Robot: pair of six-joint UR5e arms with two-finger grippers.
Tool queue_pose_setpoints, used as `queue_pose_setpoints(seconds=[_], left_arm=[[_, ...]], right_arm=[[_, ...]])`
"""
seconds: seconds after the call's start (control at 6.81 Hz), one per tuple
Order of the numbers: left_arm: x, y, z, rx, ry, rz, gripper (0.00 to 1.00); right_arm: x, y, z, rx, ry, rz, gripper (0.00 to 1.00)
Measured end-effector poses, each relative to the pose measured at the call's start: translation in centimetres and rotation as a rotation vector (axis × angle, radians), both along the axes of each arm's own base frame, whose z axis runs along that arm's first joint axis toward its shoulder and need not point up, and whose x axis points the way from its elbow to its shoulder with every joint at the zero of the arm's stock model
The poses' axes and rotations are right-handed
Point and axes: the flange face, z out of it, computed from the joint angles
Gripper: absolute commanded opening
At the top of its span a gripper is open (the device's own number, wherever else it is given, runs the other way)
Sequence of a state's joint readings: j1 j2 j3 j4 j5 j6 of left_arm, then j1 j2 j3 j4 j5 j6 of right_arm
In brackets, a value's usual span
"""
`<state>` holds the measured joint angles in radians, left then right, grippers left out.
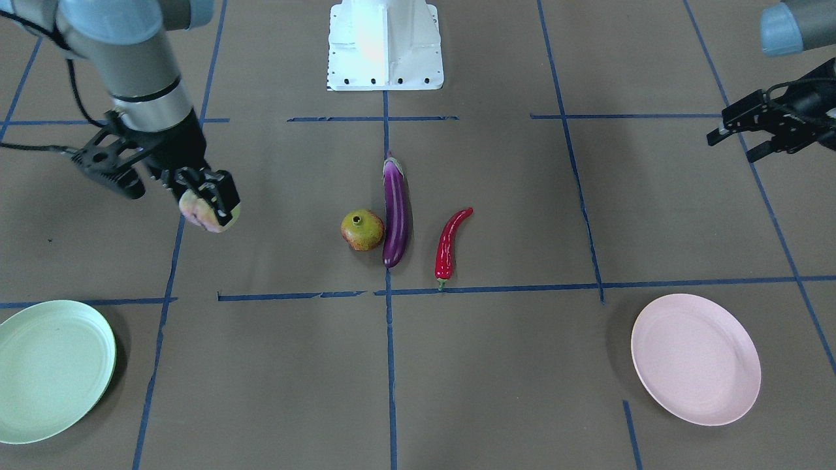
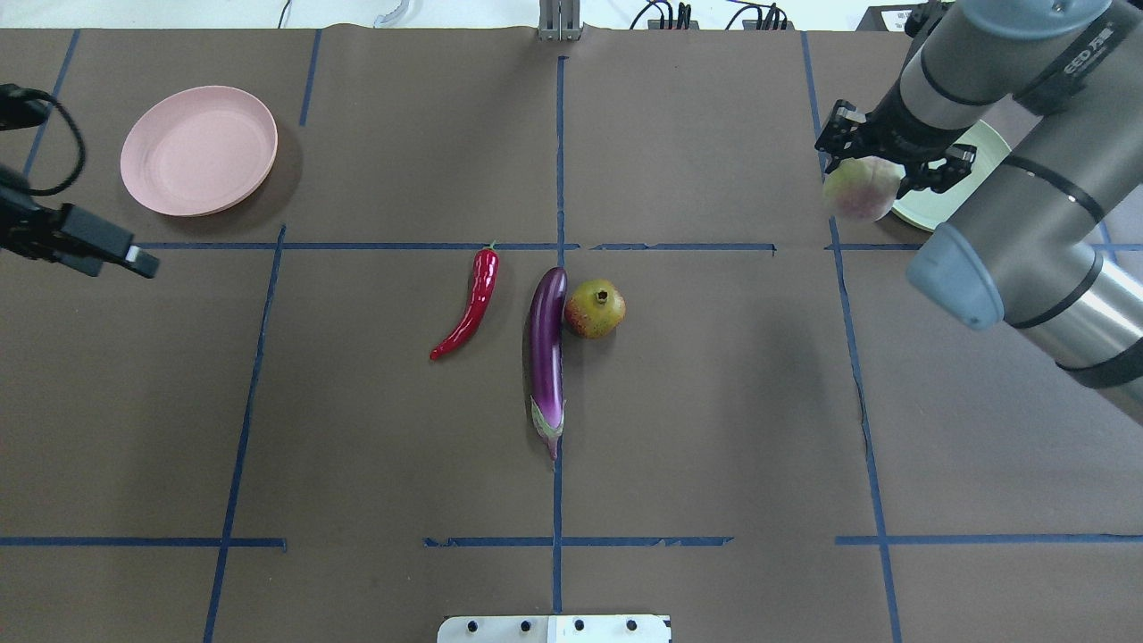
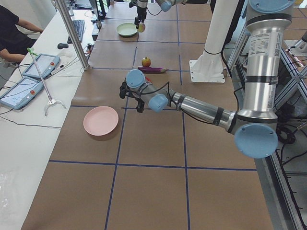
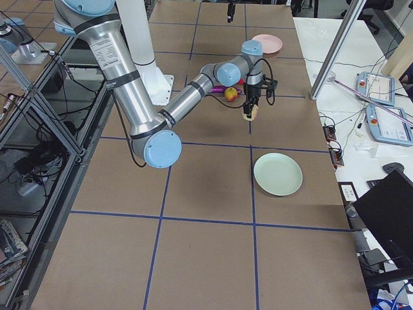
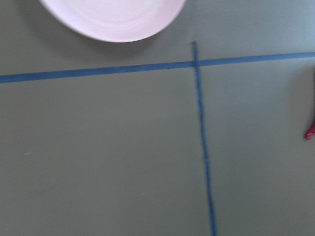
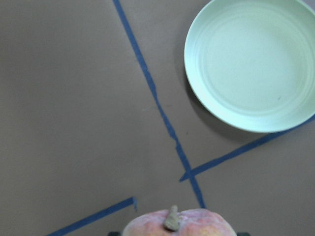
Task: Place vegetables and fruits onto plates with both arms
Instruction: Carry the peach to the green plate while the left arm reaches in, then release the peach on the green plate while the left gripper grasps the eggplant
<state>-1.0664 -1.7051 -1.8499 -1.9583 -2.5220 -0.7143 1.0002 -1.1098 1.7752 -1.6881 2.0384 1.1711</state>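
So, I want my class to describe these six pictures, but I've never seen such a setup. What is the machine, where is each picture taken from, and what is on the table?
It is a robot: a left arm and a right arm at a table. Each ends in a two-finger end effector. One picture faces the robot, one looks over its shoulders, two look from the table's ends, and two come from wrist cameras. On the table lie an eggplant, a chili pepper and a pomegranate, with an empty green plate and an empty pink plate. The right end effector holds a peach; the left end effector is empty and open.
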Motion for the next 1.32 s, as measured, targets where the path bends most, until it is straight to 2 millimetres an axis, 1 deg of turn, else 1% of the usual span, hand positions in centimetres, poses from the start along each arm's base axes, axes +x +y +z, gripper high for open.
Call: queue_pose_setpoints(seconds=[0.15,0.29,0.44,0.59,0.73,0.88,1.03,1.17,1.32], left_arm=[[5.4,-0.2,-4.2,0.037,-0.005,-0.001,1.0],[9.4,0.0,-7.6,0.07,0.0,-0.005,1.0],[12.5,0.0,-10.3,0.089,0.004,-0.021,1.0],[16.0,0.0,-12.7,0.104,-0.004,-0.06,1.0],[19.6,0.1,-14.2,0.123,-0.022,-0.096,1.0],[22.6,-0.6,-15.3,0.133,-0.04,-0.118,1.0],[25.2,-1.0,-16.3,0.119,-0.048,-0.123,0.99],[28.3,-0.3,-17.4,0.088,-0.052,-0.13,0.98],[31.4,1.0,-18.1,0.062,-0.063,-0.147,0.97]], right_arm=[[2.6,-3.6,4.0,0.025,-0.004,-0.049,0.0],[4.9,-6.8,8.5,0.053,-0.019,-0.077,0.0],[6.7,-9.2,12.8,0.069,-0.019,-0.102,0.0],[7.3,-11.2,16.3,0.066,-0.009,-0.126,0.01],[7.2,-12.7,18.7,0.065,-0.004,-0.138,0.13],[6.8,-13.2,20.4,0.071,-0.003,-0.145,0.89],[6.1,-13.3,21.2,0.075,-0.001,-0.154,1.0],[5.4,-13.2,21.4,0.078,-0.001,-0.163,1.0],[5.1,-13.1,21.3,0.083,-0.003,-0.168,1.0]])
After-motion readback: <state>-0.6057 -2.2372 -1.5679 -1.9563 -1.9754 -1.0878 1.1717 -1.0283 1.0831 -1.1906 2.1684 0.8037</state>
